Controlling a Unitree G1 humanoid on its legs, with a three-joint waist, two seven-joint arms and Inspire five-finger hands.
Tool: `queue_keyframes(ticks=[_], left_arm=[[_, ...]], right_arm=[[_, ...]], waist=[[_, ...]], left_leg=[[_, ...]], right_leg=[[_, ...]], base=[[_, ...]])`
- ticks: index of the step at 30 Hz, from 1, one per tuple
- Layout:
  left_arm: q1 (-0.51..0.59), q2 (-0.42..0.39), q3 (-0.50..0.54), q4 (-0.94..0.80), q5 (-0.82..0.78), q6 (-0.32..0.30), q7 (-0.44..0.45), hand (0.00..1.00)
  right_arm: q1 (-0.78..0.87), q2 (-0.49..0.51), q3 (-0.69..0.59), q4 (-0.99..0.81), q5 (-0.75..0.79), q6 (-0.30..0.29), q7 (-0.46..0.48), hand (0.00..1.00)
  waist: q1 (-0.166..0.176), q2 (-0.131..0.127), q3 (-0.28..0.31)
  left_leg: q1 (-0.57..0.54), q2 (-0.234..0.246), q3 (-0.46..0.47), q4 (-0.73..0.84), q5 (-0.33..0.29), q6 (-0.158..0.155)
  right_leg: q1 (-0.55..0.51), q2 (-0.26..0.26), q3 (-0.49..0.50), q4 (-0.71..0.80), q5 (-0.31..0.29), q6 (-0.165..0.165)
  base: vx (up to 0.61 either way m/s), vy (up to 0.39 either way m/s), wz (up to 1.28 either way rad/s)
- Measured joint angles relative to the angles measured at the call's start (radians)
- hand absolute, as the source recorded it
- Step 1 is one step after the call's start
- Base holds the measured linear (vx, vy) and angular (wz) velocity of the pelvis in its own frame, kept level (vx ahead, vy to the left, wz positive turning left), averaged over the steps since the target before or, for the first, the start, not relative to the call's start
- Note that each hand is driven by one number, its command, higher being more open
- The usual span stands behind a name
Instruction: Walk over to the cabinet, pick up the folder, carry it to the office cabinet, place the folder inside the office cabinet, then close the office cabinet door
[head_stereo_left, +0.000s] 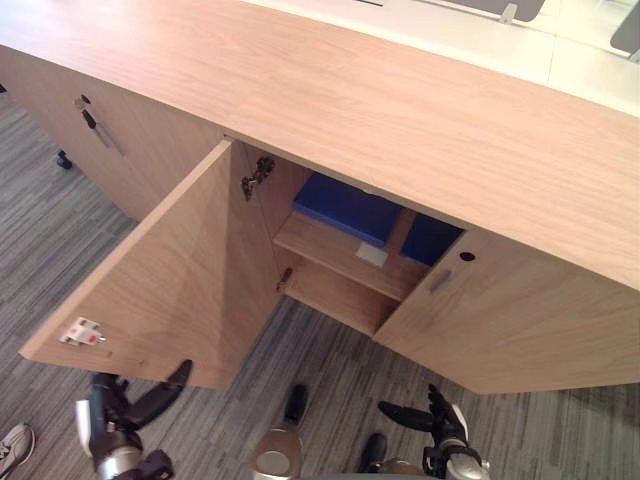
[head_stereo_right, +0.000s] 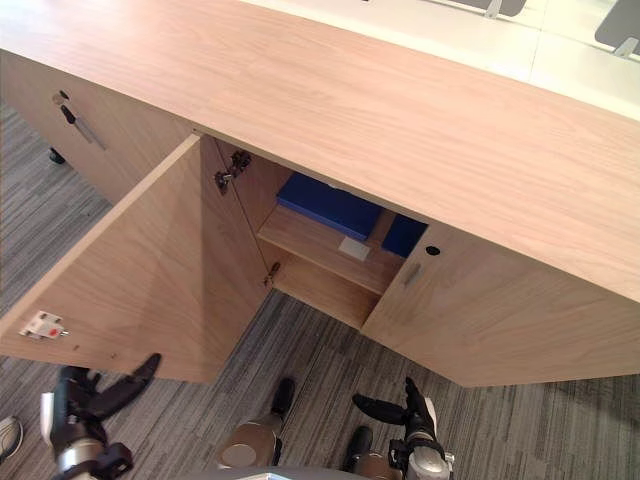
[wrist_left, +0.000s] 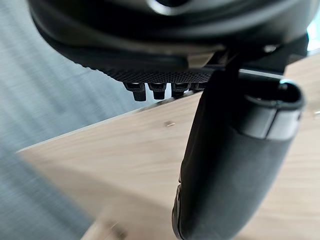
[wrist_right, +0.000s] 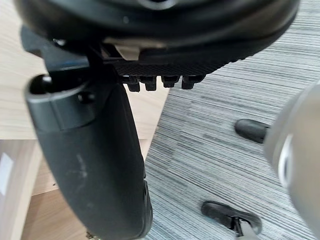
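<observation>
The blue folder (head_stereo_left: 345, 208) is inside the office cabinet (head_stereo_left: 420, 120). It lies flat on the upper shelf (head_stereo_left: 335, 255), tucked up under the cabinet's top. Its long side runs along the front edge of the shelf, from left to right, and a long edge faces out to the room. Just to its right is 1 more blue thing (head_stereo_left: 430, 240), partly hidden behind the right door (head_stereo_left: 510, 320), so I cannot tell what it is. A small white label (head_stereo_left: 372, 255) lies on the shelf in front of the folder.

The left door (head_stereo_left: 170, 280) is swung wide open, and a small white catch (head_stereo_left: 82, 332) sits near its outer corner. The right door looks closed.

The left hand (head_stereo_left: 150, 400) hangs low, just under the open door's bottom edge, with loose fingers and nothing in it. The right hand (head_stereo_left: 425, 415) is low too, fingers stretched out, holding nothing.

The floor is grey striped carpet (head_stereo_left: 560, 430). A person's shoe (head_stereo_left: 12, 445) peeks in at the lower left corner. White desks (head_stereo_left: 480, 35) stand behind the cabinet.
</observation>
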Motion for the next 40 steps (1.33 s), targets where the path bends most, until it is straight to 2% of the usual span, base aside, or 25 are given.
queue_keyframes(ticks=[2,4,5,6,7,8,9,10,11,13,15,18,22,23,25,28,30,34,37,38,40], left_arm=[[-0.002,-0.006,-0.106,0.116,0.019,0.055,-0.003,1.00],[-0.012,0.005,-0.210,0.182,0.071,0.106,-0.010,1.00],[-0.018,0.039,-0.274,0.188,0.096,0.123,-0.063,1.00],[-0.027,0.073,-0.306,0.180,0.125,0.122,-0.100,1.00],[-0.071,0.131,-0.374,0.177,0.183,0.118,-0.132,1.00],[-0.196,0.197,-0.437,0.186,0.259,0.129,-0.157,1.00],[-0.216,0.198,-0.442,0.192,0.268,0.130,-0.157,1.00],[-0.313,0.194,-0.468,0.218,0.292,0.132,-0.155,1.00],[-0.357,0.193,-0.489,0.223,0.295,0.134,-0.155,1.00],[-0.494,0.154,-0.544,0.215,0.328,0.124,-0.152,1.00],[-0.573,0.115,-0.533,0.191,0.347,0.100,-0.146,1.00],[-0.640,0.109,-0.506,0.172,0.354,0.096,-0.128,1.00],[-0.699,0.167,-0.381,0.207,0.388,0.097,-0.102,1.00],[-0.727,0.193,-0.353,0.237,0.388,0.098,-0.089,1.00],[-0.740,0.223,-0.335,0.262,0.388,0.098,-0.086,1.00],[-0.739,0.214,-0.332,0.263,0.387,0.105,-0.085,1.00],[-0.717,0.190,-0.325,0.263,0.386,0.107,-0.085,1.00],[-0.601,0.110,-0.292,0.258,0.312,0.106,-0.090,1.00],[-0.504,0.078,-0.254,0.270,0.259,0.106,-0.118,1.00],[-0.469,0.066,-0.233,0.298,0.249,0.106,-0.128,1.00],[-0.427,0.049,-0.184,0.370,0.249,0.109,-0.138,1.00]], right_arm=[[-0.029,0.004,0.001,0.003,0.000,-0.001,-0.002,1.00],[-0.040,0.020,0.001,0.000,0.000,-0.001,-0.007,1.00],[-0.046,0.039,0.005,-0.001,0.001,-0.001,-0.009,1.00],[-0.049,0.048,0.008,-0.001,0.001,-0.004,-0.011,1.00],[-0.059,0.043,0.012,0.005,0.001,-0.002,-0.016,1.00],[-0.087,0.040,0.044,0.014,0.000,0.014,-0.014,1.00],[-0.088,0.041,0.049,0.010,0.000,0.013,-0.014,1.00],[-0.098,0.042,0.057,-0.001,0.000,0.013,-0.015,1.00],[-0.102,0.042,0.057,0.000,0.000,0.014,-0.017,1.00],[-0.107,0.033,0.056,0.003,-0.001,0.016,-0.028,1.00],[-0.107,0.031,0.057,0.005,-0.002,0.016,-0.030,1.00],[-0.109,0.028,0.057,0.011,-0.002,0.015,-0.029,1.00],[-0.094,0.011,0.049,0.021,-0.003,0.016,-0.021,1.00],[-0.090,0.009,0.041,0.021,-0.003,0.016,-0.014,1.00],[-0.087,0.005,0.035,0.021,-0.004,0.016,-0.006,1.00],[-0.085,-0.017,0.032,0.019,-0.004,0.016,-0.003,1.00],[-0.085,-0.026,0.015,0.017,-0.003,0.016,0.002,1.00],[-0.076,-0.030,-0.022,0.016,-0.003,0.018,0.005,1.00],[-0.068,-0.030,-0.042,0.016,-0.004,0.026,0.005,1.00],[-0.060,-0.035,-0.050,0.016,-0.008,0.029,0.005,1.00],[-0.058,-0.041,-0.063,0.016,-0.012,0.036,0.004,1.00]], waist=[[-0.040,0.002,0.003],[-0.076,-0.003,0.007],[-0.109,-0.013,0.011],[-0.123,-0.029,0.016],[-0.124,-0.014,0.016],[-0.156,-0.005,0.021],[-0.163,-0.004,0.022],[-0.184,0.002,0.030],[-0.189,-0.001,0.032],[-0.220,-0.006,0.033],[-0.237,-0.006,0.033],[-0.261,-0.006,0.034],[-0.272,-0.005,0.034],[-0.272,0.000,0.037],[-0.273,0.003,0.038],[-0.273,0.009,0.040],[-0.276,0.014,0.040],[-0.276,0.018,0.038],[-0.261,0.021,0.036],[-0.252,0.026,0.032],[-0.249,0.034,0.024]], left_leg=[[-0.016,-0.010,0.051,0.004,0.008,0.018],[-0.017,-0.023,0.090,-0.004,0.005,0.017],[-0.026,-0.041,0.117,0.002,-0.010,0.002],[-0.042,-0.052,0.130,0.031,-0.001,0.041],[-0.057,-0.053,0.136,0.097,-0.037,0.100],[-0.018,-0.054,0.204,0.025,-0.048,0.070],[-0.014,-0.054,0.210,0.014,-0.046,0.067],[-0.012,-0.052,0.228,-0.005,-0.044,0.064],[-0.013,-0.052,0.238,-0.005,-0.043,0.063],[-0.012,-0.065,0.270,-0.005,-0.043,0.063],[-0.006,-0.066,0.301,-0.005,-0.043,0.064],[0.002,-0.064,0.322,-0.005,-0.047,0.068],[0.031,-0.056,0.358,0.000,-0.055,0.068],[0.040,-0.049,0.359,0.001,-0.054,0.068],[0.051,-0.040,0.357,0.001,-0.052,0.071],[0.066,-0.025,0.322,0.001,-0.052,0.071],[0.072,-0.019,0.298,0.001,-0.052,0.071],[0.099,-0.017,0.291,0.000,-0.055,0.067],[0.105,-0.015,0.282,0.000,-0.055,0.066],[0.107,-0.015,0.279,-0.005,-0.062,0.056],[0.107,-0.014,0.275,-0.005,-0.060,0.053]], right_leg=[[-0.036,-0.011,0.060,-0.004,0.012,0.022],[-0.053,-0.010,0.119,-0.011,0.013,0.022],[-0.072,-0.030,0.162,-0.012,0.009,0.016],[-0.088,-0.047,0.171,-0.011,0.009,0.013],[-0.101,-0.045,0.186,-0.011,0.018,0.008],[-0.101,-0.039,0.241,-0.044,0.030,-0.008],[-0.105,-0.037,0.246,-0.045,0.033,-0.008],[-0.114,-0.025,0.249,-0.045,0.041,-0.017],[-0.114,-0.019,0.249,-0.046,0.046,-0.018],[-0.114,-0.014,0.272,-0.067,0.060,-0.025],[-0.117,-0.015,0.292,-0.073,0.062,-0.023],[-0.115,-0.014,0.301,-0.089,0.080,-0.024],[-0.098,-0.012,0.309,-0.112,0.168,-0.008],[-0.084,-0.003,0.308,-0.127,0.178,0.004],[-0.065,0.009,0.307,-0.144,0.183,0.005],[-0.046,0.022,0.299,-0.158,0.183,0.004],[-0.036,0.025,0.293,-0.161,0.183,0.004],[-0.008,0.029,0.284,-0.161,0.180,-0.001],[-0.004,0.030,0.278,-0.155,0.176,-0.006],[-0.002,0.029,0.275,-0.151,0.165,-0.017],[0.000,0.027,0.270,-0.152,0.158,-0.009]], base=[[-0.03,0.104,-0.53],[-0.02,0.107,-0.49],[0.01,0.144,-0.27],[0.05,0.148,-0.42],[0.09,0.171,-0.93],[0.06,0.122,-0.95],[0.02,0.152,-0.91],[-0.02,0.101,-0.38],[-0.02,0.099,-0.49],[0.00,0.073,-0.41],[0.05,0.052,-0.42],[0.09,0.008,-0.35],[0.16,-0.045,-0.28],[0.18,-0.077,-0.09],[0.18,-0.094,-0.11],[0.15,-0.094,-0.05],[0.11,-0.060,0.00],[0.00,-0.007,0.02],[-0.08,0.000,0.06],[-0.09,-0.001,0.06],[-0.07,-0.002,0.07]])
